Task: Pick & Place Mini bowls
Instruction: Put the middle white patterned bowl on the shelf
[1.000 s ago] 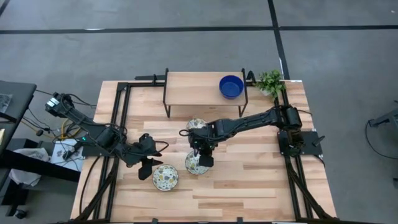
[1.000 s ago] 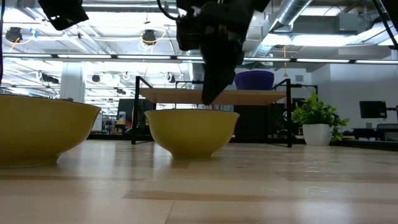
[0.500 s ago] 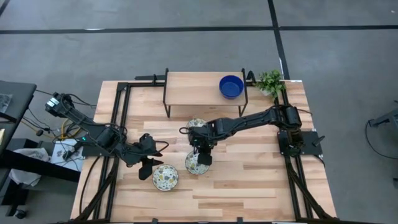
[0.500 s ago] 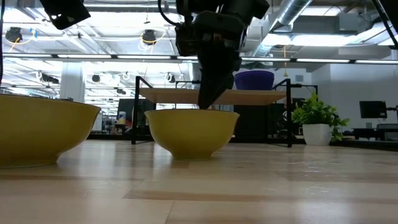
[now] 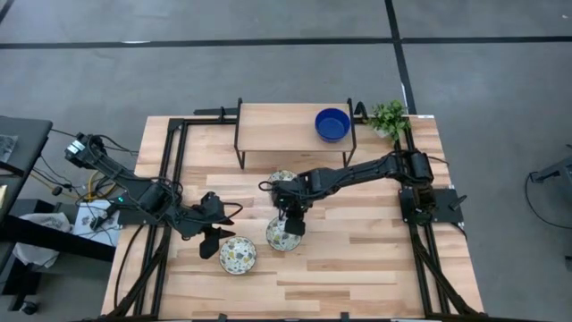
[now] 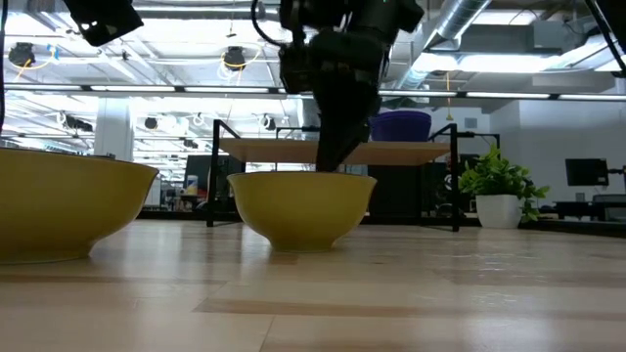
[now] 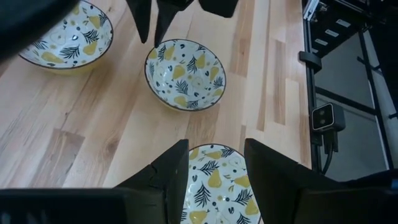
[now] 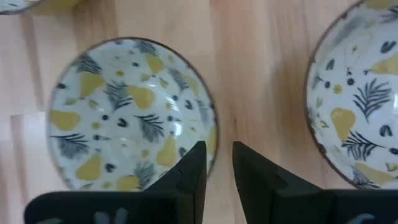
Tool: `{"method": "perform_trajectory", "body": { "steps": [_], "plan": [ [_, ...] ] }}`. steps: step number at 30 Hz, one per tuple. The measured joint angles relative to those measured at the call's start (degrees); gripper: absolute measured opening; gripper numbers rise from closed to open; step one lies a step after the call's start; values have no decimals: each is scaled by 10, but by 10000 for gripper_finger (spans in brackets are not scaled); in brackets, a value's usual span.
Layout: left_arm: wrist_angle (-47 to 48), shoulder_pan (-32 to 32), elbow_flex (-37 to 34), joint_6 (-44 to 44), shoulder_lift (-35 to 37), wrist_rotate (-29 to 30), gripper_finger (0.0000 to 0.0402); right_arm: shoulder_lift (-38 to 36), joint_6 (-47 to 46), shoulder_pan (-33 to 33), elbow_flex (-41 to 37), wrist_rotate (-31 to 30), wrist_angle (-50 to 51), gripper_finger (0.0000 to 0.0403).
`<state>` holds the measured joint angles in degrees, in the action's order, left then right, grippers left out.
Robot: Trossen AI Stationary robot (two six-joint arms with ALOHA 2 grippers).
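Observation:
Three cream bowls with a yellow-and-dark leafy pattern sit base-down on the table: a far bowl [image 5: 282,180], a middle bowl [image 5: 283,236] and a left bowl [image 5: 238,255]. One blue bowl [image 5: 332,124] stands on the shelf. My right gripper [image 5: 292,224] points down, open, at the middle bowl's [image 8: 134,115] far rim, one finger over the inside and one outside. My left gripper [image 7: 214,165] is open, well above the left bowl's [image 7: 214,186] edge, apart from it. The other blue bowls are out of view. My right gripper comes from above at the middle bowl's rim [image 8: 216,138], which lies between its two fingers. Whether either finger touches the rim, I cannot tell. The bowl sits flat on the table [image 6: 303,205].
A black-framed wooden shelf [image 5: 286,125] stands at the table's far side, with a small potted plant [image 5: 389,116] beside its right end. Black rails [image 5: 174,179] run along the left and right table edges. Bare wood lies near the table's near-right corner.
My right gripper has come down slightly toward the middle bowl's rim. The bowls and my left arm have kept still.

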<state>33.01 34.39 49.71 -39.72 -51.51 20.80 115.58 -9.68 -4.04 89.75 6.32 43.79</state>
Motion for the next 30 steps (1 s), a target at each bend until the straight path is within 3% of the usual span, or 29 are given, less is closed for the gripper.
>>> {"method": "perform_trajectory", "body": {
  "steps": [5,30],
  "plan": [
    [-1,0,0,0,0,0,154,0,-23,8,-34,12,-17,67],
    [-1,0,0,4,0,1,154,0,-24,-4,-34,28,-40,67]
  ]
}}
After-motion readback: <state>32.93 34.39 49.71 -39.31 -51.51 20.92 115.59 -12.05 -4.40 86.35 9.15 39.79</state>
